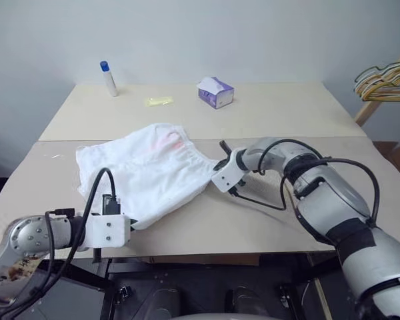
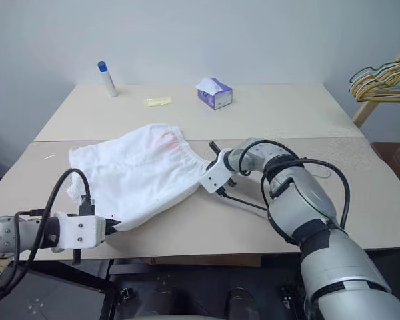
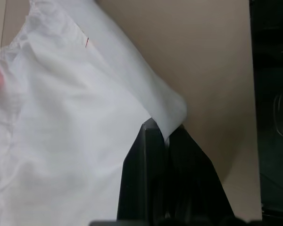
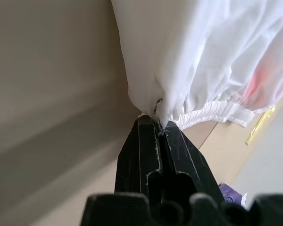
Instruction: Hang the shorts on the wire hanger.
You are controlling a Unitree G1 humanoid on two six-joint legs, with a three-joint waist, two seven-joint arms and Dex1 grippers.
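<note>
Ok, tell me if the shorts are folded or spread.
Spread flat: the shorts lie open on the table, each pincer pinching an edge.

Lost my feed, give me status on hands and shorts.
Left hand shut on shorts corner. Right hand shut on waistband end. Shorts flat on table. Nothing in the way.

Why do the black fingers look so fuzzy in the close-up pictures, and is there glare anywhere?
Right wrist view: the right gripper sits too near the lens, soft-edged, while the shorts look brightly lit. Left wrist view: the left gripper is soft too. Head views: even light, no glare on the table.
</note>
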